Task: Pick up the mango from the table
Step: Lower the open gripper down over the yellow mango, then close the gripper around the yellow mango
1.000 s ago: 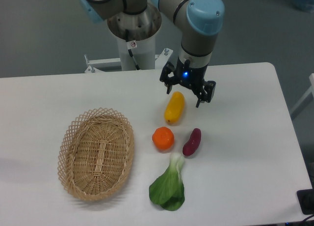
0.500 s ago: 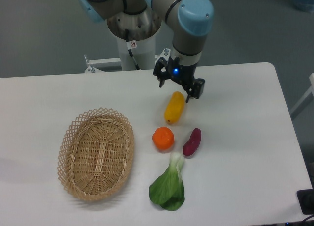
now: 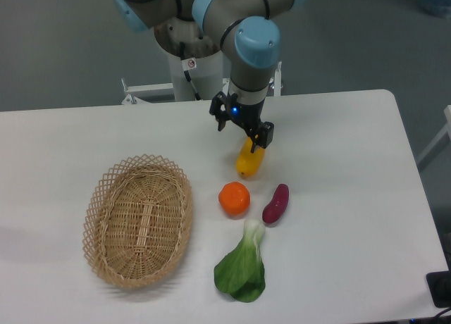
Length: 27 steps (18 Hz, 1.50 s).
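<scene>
A smooth, white tabletop [image 3: 338, 197] with rounded corners is shown, on which five items are laid. The mango [image 3: 249, 162], a smooth, elongated yellow-orange oval, lies near the middle of the tabletop, with its far end hidden behind the hand [image 3: 243, 130]. The hand, black and fitted with two fingers, is positioned directly over that far end; a small blue light is lit on its body. The fingers are spread apart, one over the fruit's end, the other well to its left, and whether they touch the skin cannot be told. The hand is carried on an arm [image 3: 250, 53] of grey tubular segments with light blue rounded joint caps, mounted on a metallic pedestal [image 3: 190, 46] behind the tabletop. A small label with a red mark is fixed to the pedestal, but its content cannot be read. A round orange [image 3: 234, 198] with a dimpled skin sits just in front of the mango, and a glossy dark purple oblong vegetable [image 3: 275, 203] lies just beside it. A leafy green with a pale stalk [image 3: 243, 268] is placed below these. An oval basket [image 3: 139, 220] of open-weave tan wicker rests well apart from the fruit.
</scene>
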Motion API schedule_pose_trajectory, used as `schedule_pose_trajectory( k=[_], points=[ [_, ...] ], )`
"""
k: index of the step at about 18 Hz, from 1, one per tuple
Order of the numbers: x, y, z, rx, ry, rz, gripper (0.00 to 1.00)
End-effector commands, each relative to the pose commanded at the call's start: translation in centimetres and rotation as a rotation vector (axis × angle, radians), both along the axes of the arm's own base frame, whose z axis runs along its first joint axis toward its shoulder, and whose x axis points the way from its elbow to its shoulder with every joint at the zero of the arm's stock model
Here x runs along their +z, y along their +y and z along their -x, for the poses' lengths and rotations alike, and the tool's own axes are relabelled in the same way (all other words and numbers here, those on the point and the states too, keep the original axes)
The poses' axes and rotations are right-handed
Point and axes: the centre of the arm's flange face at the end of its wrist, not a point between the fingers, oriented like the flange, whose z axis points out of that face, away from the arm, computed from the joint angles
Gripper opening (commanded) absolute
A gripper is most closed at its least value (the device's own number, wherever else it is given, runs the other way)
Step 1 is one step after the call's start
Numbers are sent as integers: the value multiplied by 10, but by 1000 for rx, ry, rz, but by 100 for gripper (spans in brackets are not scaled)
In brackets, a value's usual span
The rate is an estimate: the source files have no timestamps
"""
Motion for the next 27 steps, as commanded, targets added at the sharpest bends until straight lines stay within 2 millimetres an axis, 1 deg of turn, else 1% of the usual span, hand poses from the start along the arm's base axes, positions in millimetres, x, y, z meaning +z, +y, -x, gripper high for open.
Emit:
schedule_pose_trajectory(
  k=[2, 4, 5, 12, 18, 22, 27],
  points=[
    [-3, 0, 4, 22, 1, 14, 100],
    [-5, -2, 19, 32, 28, 45, 100],
    [-8, -4, 23, 37, 40, 63, 100],
    [-32, -5, 21, 37, 56, 74, 100],
    [-46, -7, 16, 34, 42, 83, 100],
    [-55, -4, 14, 24, 27, 93, 100],
    [-54, -3, 16, 25, 46, 83, 100]
  ],
)
